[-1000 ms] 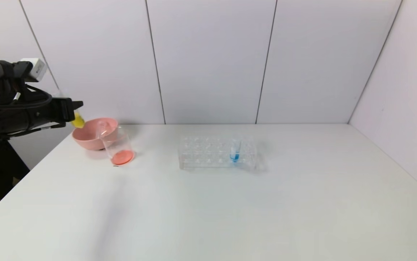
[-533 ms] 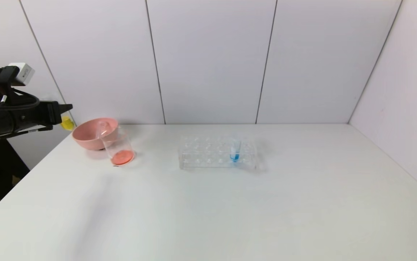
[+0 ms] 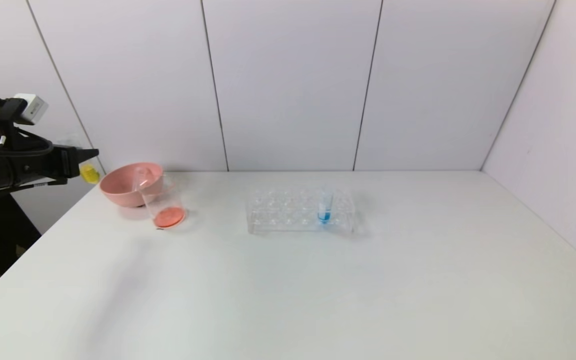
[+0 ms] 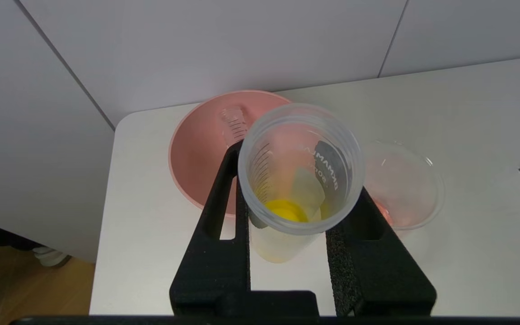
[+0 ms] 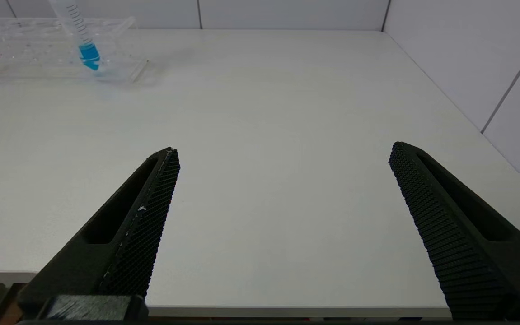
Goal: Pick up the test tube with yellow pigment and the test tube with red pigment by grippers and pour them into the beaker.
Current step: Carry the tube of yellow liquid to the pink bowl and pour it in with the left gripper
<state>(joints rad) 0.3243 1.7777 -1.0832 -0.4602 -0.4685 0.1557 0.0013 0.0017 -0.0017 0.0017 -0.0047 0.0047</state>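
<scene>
Test tube with yellow pigment being pinched tight in left tool, hanging left of pink bowl, off the tabletop edge. Looking light, thin-walled, slick, breakable; gripping mid-body, gently. Beaker sitting just right-front of the bowl, holding red liquid already. Right tool gaping wide, holding nothing, hovering well right of the bowl.
</scene>
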